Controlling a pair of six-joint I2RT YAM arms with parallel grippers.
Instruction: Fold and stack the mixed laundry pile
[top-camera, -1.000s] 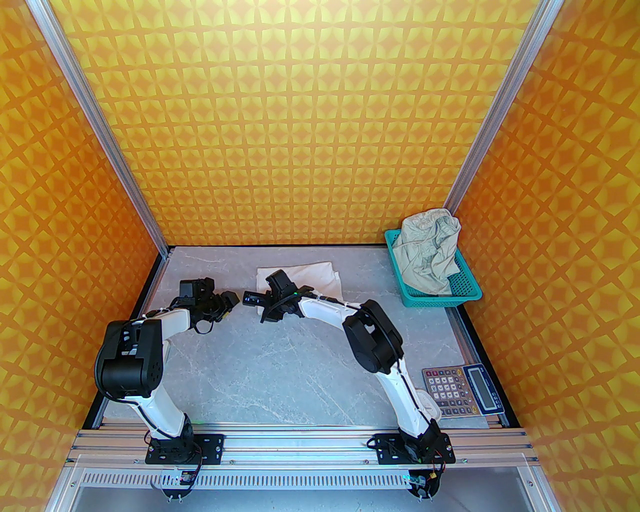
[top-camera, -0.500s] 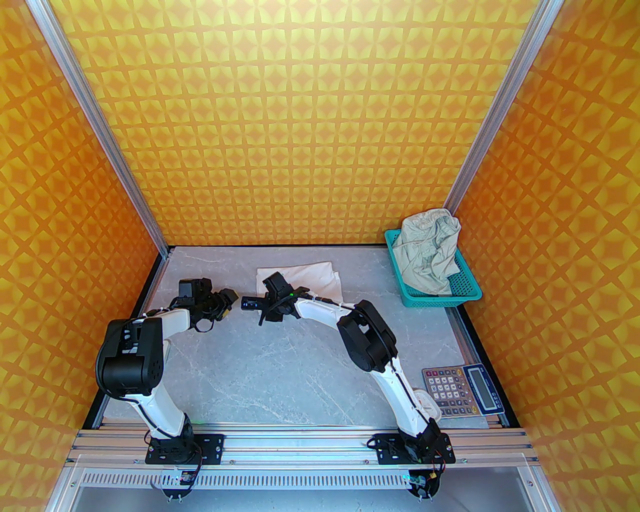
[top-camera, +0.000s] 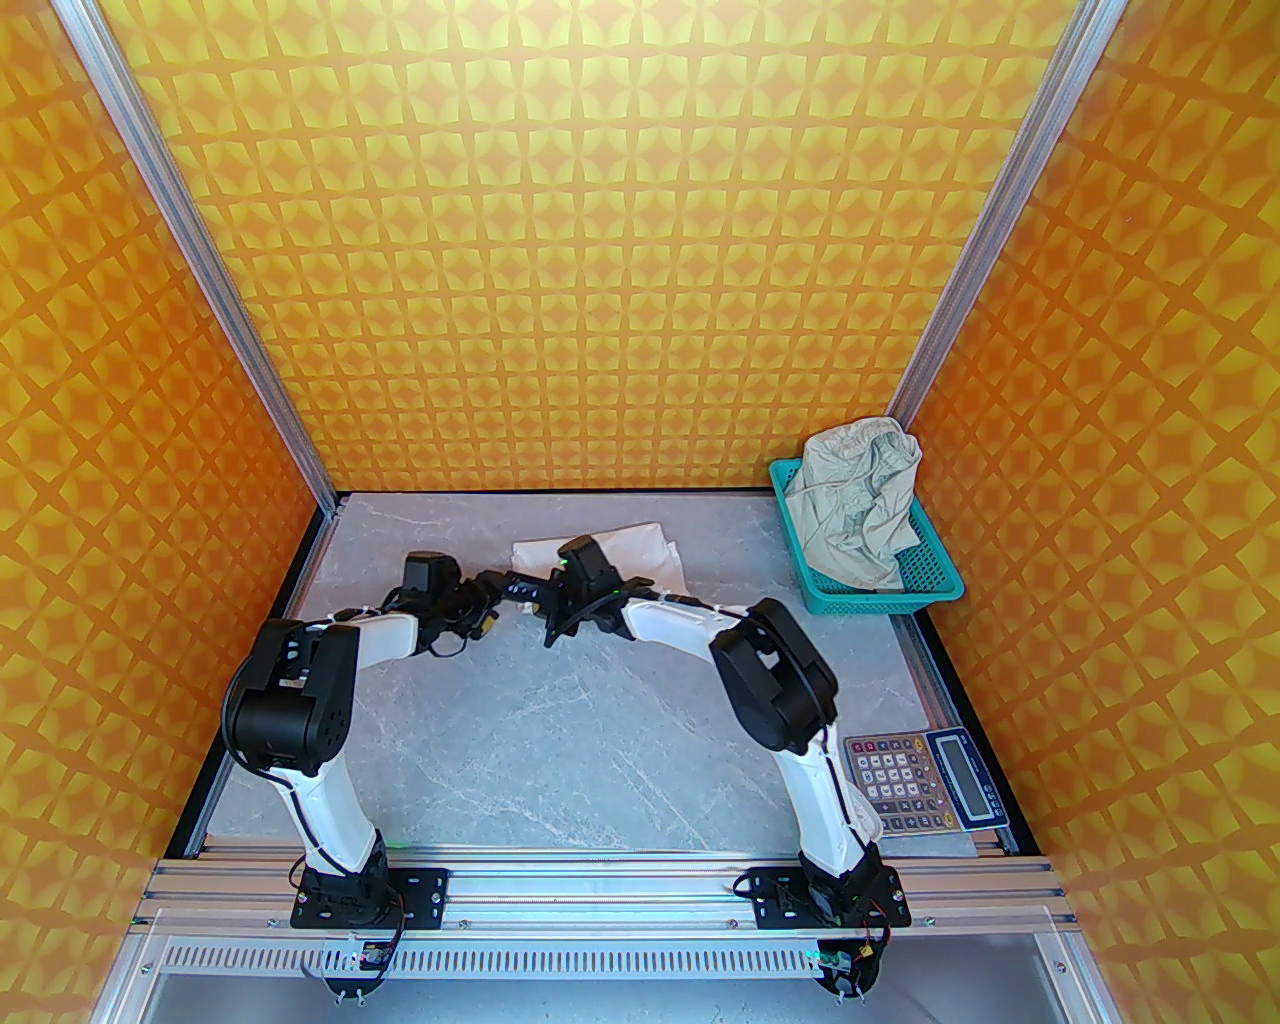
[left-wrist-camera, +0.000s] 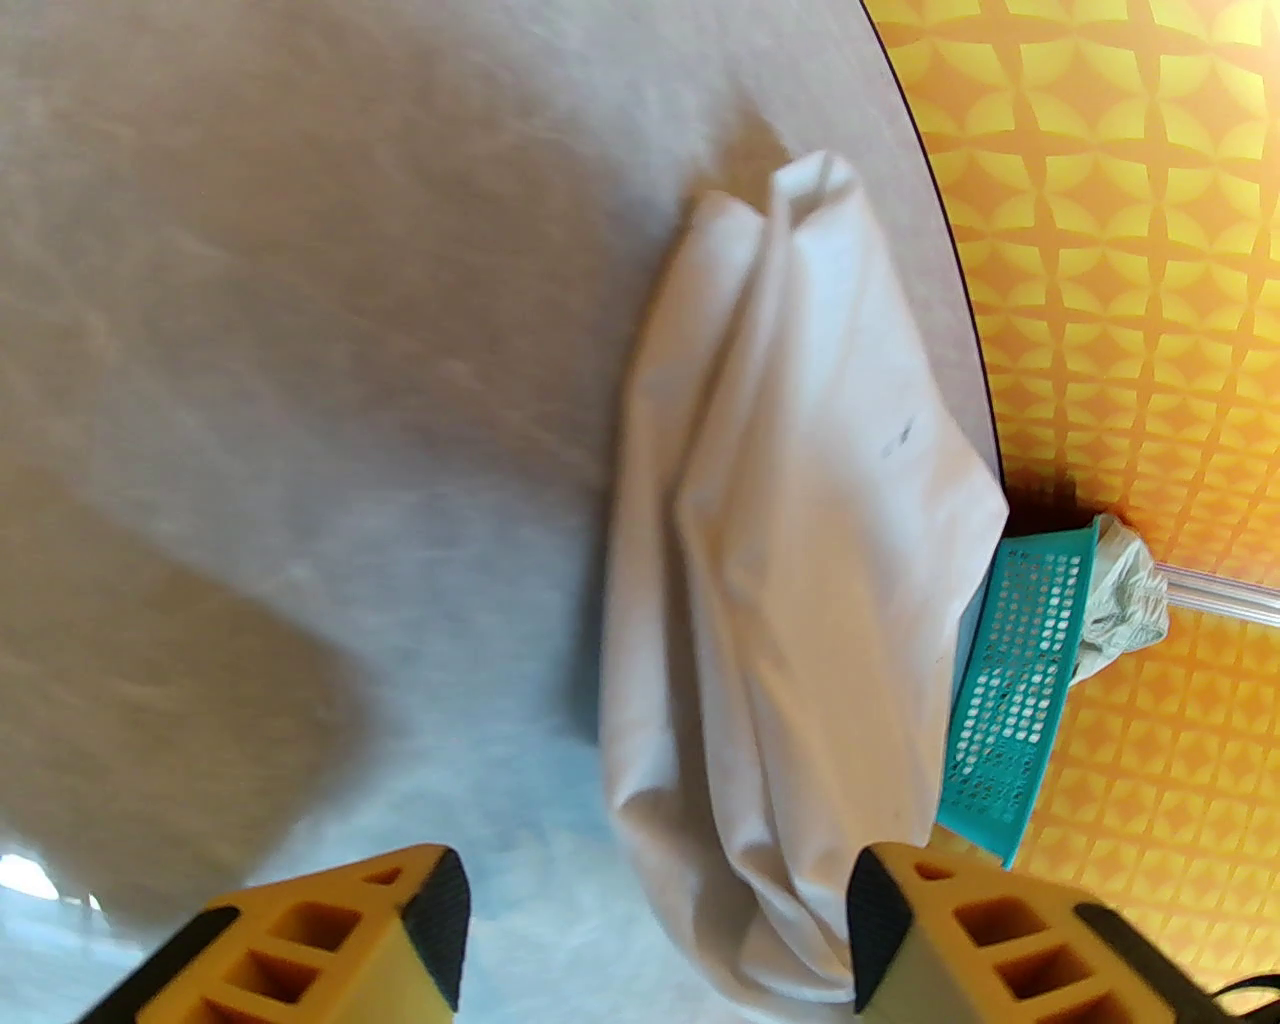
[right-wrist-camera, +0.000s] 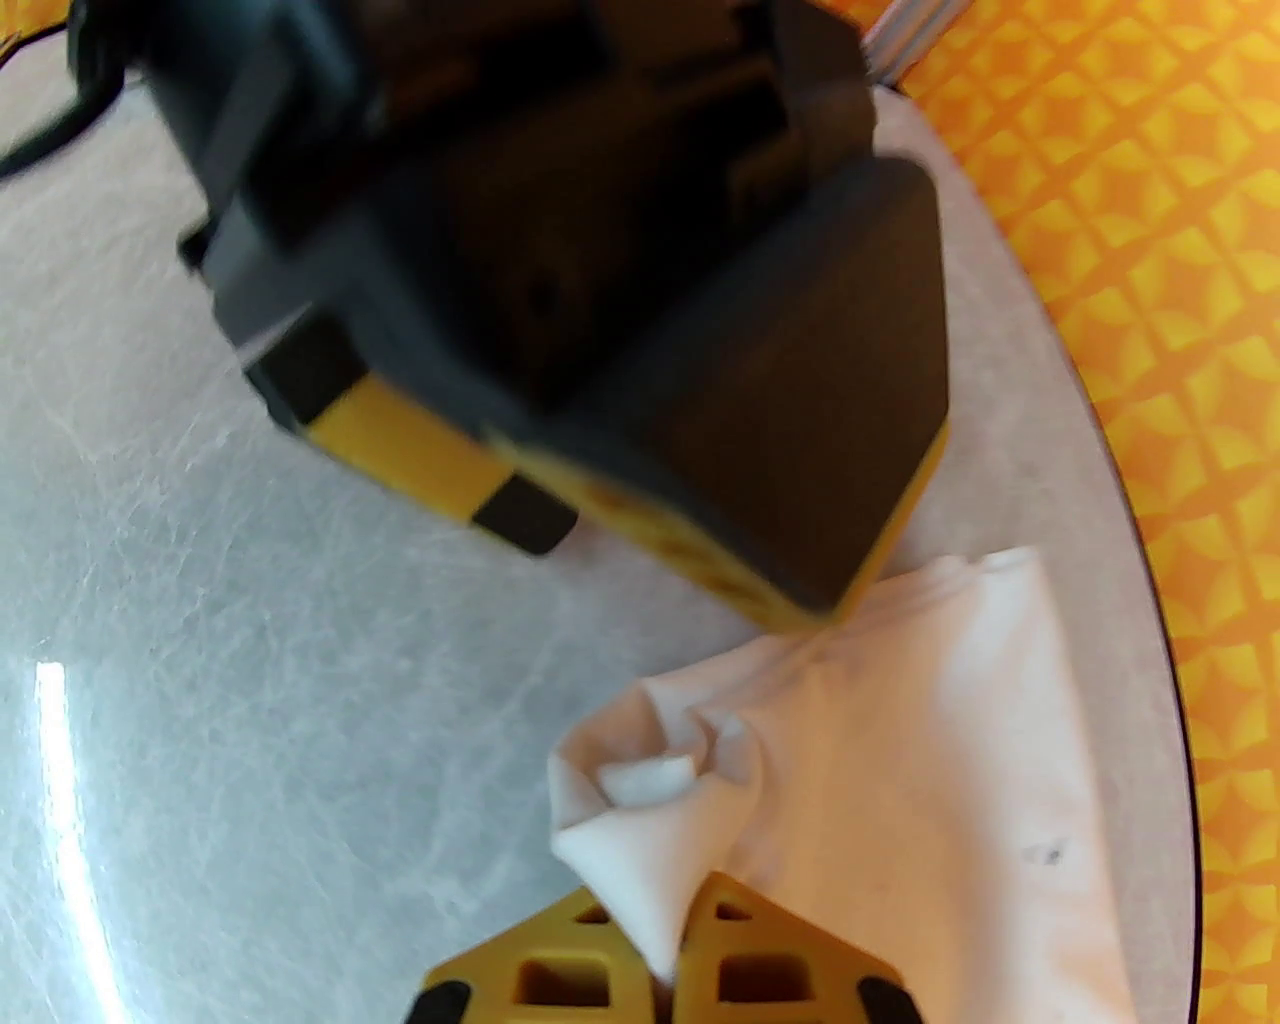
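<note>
The white T-shirt (top-camera: 650, 555) lies folded into a rough rectangle on the grey marbled table (top-camera: 560, 740), toward the far edge and a little left of centre. From the left wrist the shirt (left-wrist-camera: 800, 500) shows as a long, loosely layered bundle with a small dark mark on its top layer. It runs along the table (left-wrist-camera: 250, 300) edge toward the teal mesh basket (left-wrist-camera: 1015, 680). The pale greenish-cream shorts (top-camera: 860, 500) sit bunched in that basket (top-camera: 935, 585) at the far right corner, heaped above its rim and well apart from the shirt. A fold of them (left-wrist-camera: 1125, 600) hangs over the basket's far side.

Both arms reach to the shirt's near left corner, and in the top view their ends almost meet there. The right jaws are closed tight on a bunched corner of the shirt (right-wrist-camera: 950, 750): the yellow fingers (right-wrist-camera: 540, 975) press together with a peak of white cloth squeezed between them. The left jaws stand wide open and hold nothing. Their yellow fingers (left-wrist-camera: 330, 950) are well apart, one over bare table, the other's dark pad at the shirt's near end; whether it touches the cloth I cannot tell. In the right wrist view the black-and-yellow end of the left arm (right-wrist-camera: 620, 330), blurred, hangs over the table (right-wrist-camera: 200, 600) just beyond the pinched corner. A calculator (top-camera: 920, 780) lies near the table's near right edge
</note>
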